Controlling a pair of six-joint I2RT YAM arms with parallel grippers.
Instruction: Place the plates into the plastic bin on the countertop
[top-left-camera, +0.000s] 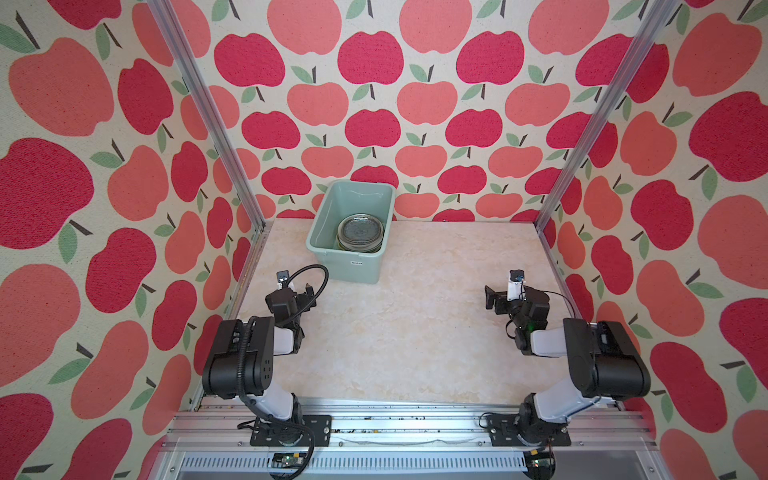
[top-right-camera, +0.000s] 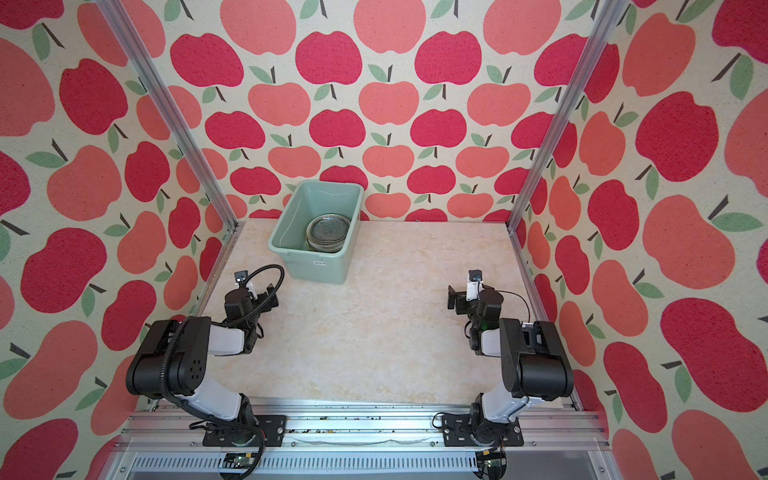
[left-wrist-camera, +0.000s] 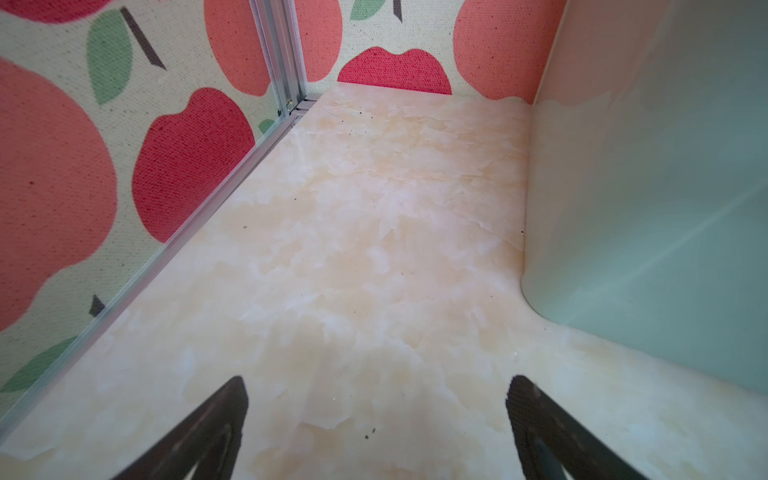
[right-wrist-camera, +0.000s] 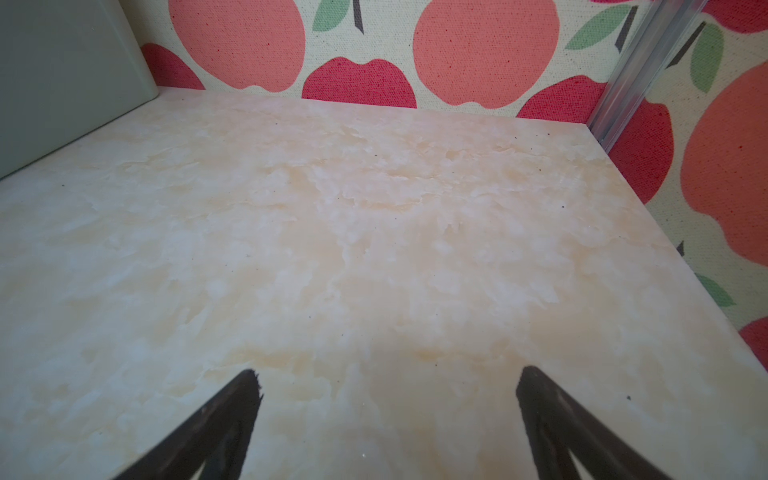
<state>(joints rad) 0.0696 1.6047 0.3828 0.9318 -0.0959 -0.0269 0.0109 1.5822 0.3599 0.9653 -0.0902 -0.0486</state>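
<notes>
My left pincer (left-wrist-camera: 377, 380) and right pincer (right-wrist-camera: 386, 372) are wide open and empty. The plates (top-left-camera: 360, 232) sit in the bin (top-left-camera: 351, 266), upper middle. Glass breaks and slips, so I would hold the rim.

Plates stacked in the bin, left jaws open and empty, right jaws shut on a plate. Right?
No. The right gripper has its jaws open and empty, per the right wrist view. Rest holds: plates stacked in the bin, left gripper open and empty.

countertop (top-left-camera: 415, 332): beige marble-look | on it: plastic bin (top-left-camera: 332, 266), far left
</notes>
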